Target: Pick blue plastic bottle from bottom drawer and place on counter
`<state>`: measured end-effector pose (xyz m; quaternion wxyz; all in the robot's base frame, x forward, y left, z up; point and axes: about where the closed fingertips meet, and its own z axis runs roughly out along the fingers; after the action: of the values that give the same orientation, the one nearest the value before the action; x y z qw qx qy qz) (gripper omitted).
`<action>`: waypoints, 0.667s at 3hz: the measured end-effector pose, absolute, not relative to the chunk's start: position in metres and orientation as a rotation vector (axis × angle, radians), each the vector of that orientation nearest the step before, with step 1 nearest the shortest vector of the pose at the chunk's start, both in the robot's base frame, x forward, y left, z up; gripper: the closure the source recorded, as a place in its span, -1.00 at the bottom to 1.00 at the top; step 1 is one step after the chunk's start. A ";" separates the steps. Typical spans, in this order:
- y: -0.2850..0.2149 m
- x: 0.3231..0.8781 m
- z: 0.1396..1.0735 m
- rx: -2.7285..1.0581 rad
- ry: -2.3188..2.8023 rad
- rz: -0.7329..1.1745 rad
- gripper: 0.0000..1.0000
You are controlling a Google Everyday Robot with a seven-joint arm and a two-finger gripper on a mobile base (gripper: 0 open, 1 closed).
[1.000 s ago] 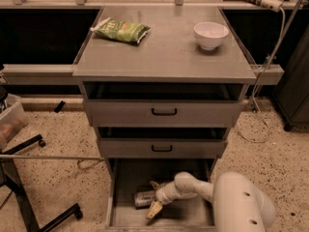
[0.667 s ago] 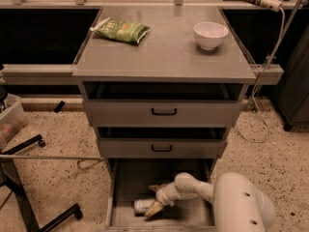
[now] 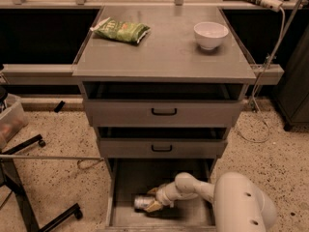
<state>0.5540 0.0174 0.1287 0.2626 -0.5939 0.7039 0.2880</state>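
Note:
The blue plastic bottle lies on its side on the floor of the open bottom drawer, near the front left. My gripper reaches in from the right, its white arm coming from the lower right. Its two tan fingers sit on either side of the bottle's right end and close on it. The bottle still rests low in the drawer. The counter is the grey cabinet top above, far from the gripper.
A green snack bag lies at the counter's back left and a white bowl at its back right. Two shut drawers with black handles sit above the open drawer. A black stand's legs are at the left on the speckled floor.
The gripper has shifted a little left and settled over the bottle's end. The bottle has slid slightly toward the drawer's front.

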 end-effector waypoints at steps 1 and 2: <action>0.010 0.551 0.162 -1.601 1.888 0.808 0.85; -0.002 0.548 0.232 -1.631 1.828 0.875 1.00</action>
<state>0.5478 -0.0021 0.2324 0.2668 -0.6042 0.6772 0.3242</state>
